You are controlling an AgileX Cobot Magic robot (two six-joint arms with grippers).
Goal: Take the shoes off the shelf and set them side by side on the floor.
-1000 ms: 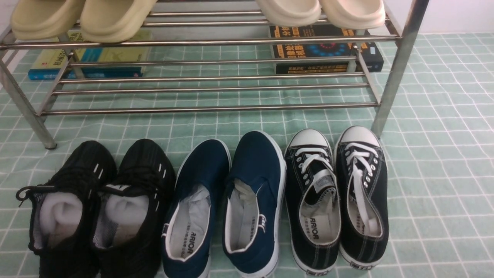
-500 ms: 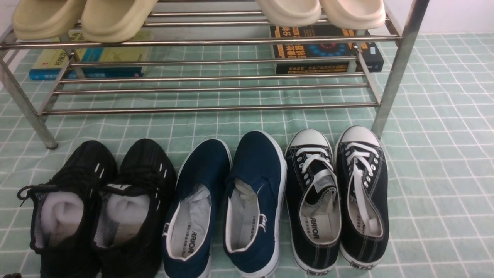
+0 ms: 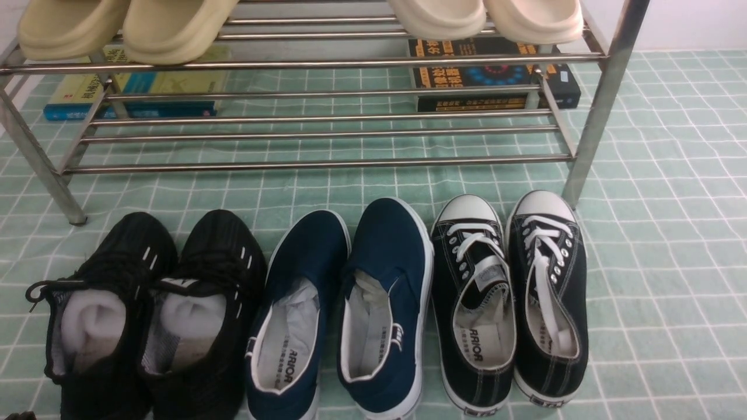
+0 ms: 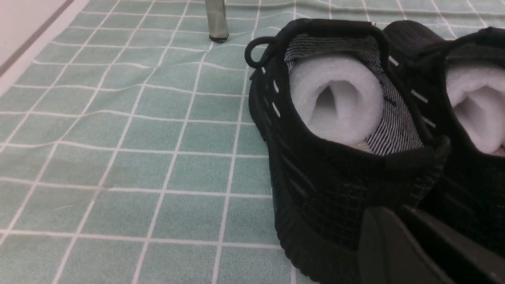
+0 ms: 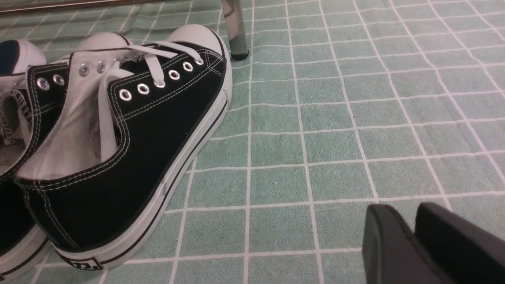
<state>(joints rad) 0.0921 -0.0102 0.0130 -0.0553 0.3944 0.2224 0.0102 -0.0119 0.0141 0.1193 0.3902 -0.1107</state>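
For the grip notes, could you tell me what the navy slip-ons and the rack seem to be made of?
Navy slip-ons: matte woven cloth uppers, probably canvas, with smooth white soles that look like rubber. Rack: bare metal tubing, likely polished steel, judging by its bright reflective bars.

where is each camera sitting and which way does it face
Front: between the arms, facing forward and down at the shelf and three pairs on the floor, the navy shoes in the middle; hardly any robot shows.
Left wrist: low by the black knit sneakers; dark left claw at the frame's edge.
Right wrist: low beside the laced sneakers; right claw at the edge.
Shared: each wrist pair also shows in front.
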